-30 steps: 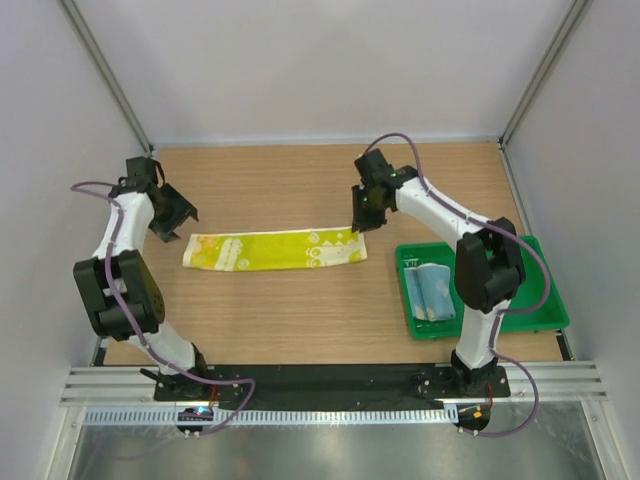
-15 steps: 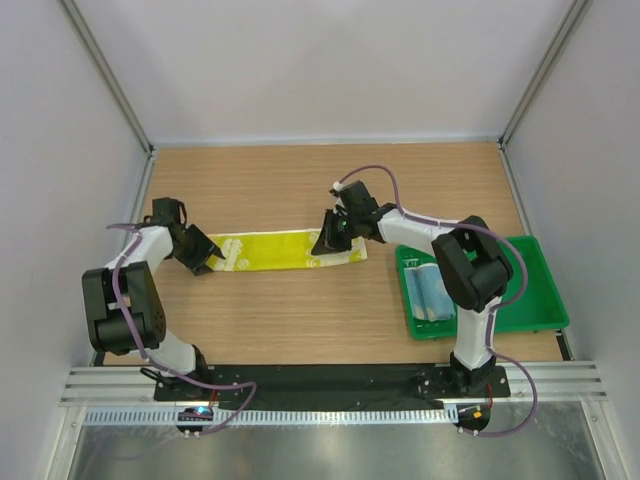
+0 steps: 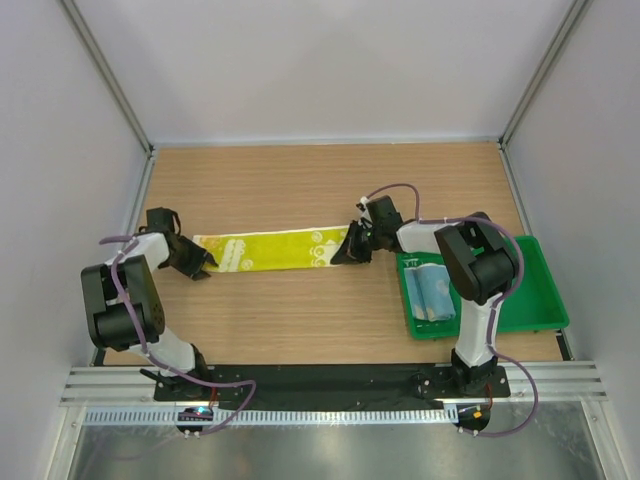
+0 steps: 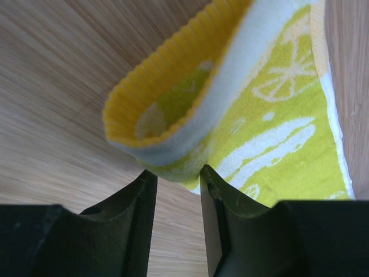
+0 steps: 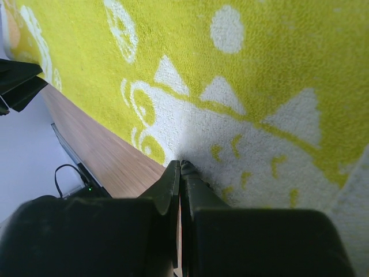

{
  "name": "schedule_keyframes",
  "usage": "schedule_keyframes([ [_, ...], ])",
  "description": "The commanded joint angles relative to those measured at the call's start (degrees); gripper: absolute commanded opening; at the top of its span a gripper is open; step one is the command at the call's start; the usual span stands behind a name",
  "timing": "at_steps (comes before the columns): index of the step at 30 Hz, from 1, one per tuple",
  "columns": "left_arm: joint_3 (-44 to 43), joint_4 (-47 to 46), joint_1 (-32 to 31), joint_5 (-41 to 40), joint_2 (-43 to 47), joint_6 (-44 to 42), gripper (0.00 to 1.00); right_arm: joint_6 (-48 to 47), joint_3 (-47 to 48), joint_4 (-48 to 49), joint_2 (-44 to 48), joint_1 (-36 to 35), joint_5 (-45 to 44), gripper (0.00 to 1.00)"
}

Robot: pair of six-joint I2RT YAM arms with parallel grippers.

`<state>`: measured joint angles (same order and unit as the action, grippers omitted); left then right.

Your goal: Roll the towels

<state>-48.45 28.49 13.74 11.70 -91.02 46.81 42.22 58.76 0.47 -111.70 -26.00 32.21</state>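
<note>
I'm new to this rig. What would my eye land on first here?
The yellow towel, stretched in a long strip across the middle of the table. The right gripper is shut on its right end, while the left gripper sits at its curled left end, jaws apart. To the right, a blue towel lies in a green tray.

Both arms have dropped from above the table (image 3: 300,315) to the ends of the yellow towel (image 3: 272,250). The right claw (image 3: 342,252), parted a second ago, now pinches the right end. The left claw (image 3: 200,266) narrows at the left end, which has curled upward.
</note>
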Motion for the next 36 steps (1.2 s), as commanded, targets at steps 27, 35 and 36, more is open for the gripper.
schedule_keyframes([
  [27,3.5,3.0,13.7,-4.9,-3.0,2.0,0.17,-0.2,-4.4,-2.4,2.4,3.4,1.1,0.01],
  [35,1.1,3.5,13.8,-6.2,-1.1,1.8,0.17,-6.8,1.0,-15.3,6.7,3.7,-4.9,0.02],
  [36,1.0,3.6,13.9,-6.2,-1.1,1.8,0.17,-7.8,1.5,-17.9,7.1,3.8,-6.4,0.03],
])
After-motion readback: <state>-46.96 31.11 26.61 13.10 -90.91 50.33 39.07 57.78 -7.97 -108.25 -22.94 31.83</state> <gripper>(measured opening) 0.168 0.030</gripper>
